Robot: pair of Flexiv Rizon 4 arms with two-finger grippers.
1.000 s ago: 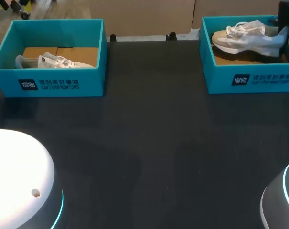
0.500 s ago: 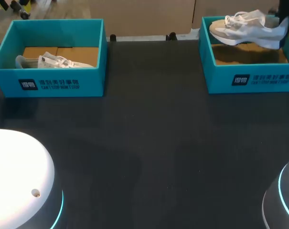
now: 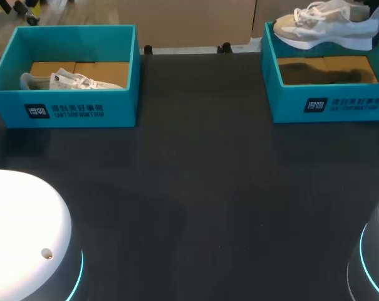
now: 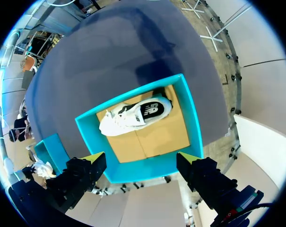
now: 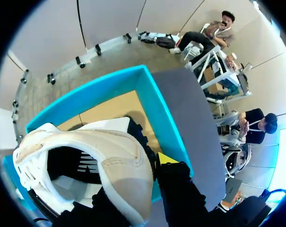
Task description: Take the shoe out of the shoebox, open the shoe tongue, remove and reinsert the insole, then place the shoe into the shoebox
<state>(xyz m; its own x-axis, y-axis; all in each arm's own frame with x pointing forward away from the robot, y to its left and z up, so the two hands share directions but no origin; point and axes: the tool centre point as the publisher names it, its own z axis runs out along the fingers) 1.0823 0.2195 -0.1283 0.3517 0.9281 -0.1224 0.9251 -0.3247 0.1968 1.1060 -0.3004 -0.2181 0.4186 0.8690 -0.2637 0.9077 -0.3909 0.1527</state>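
My right gripper (image 5: 145,172) is clamped on the heel collar of the white and beige mesh sneaker (image 3: 324,28), with one finger inside the shoe and the yellow-tipped one outside. The sneaker hangs clear above the open teal cardboard shoebox (image 3: 327,103) at the desk's far right corner, its toe toward the middle. Its shadow falls on the box's brown floor, and the teal walls ring the space beneath.

My left gripper (image 4: 140,158) is spread wide and holds nothing. It hovers over a second teal cardboard box (image 3: 64,110) at the far left corner. A second white sneaker (image 4: 133,113) lies in that box, close to its near wall. The black desk (image 3: 195,188) stretches between the two boxes.
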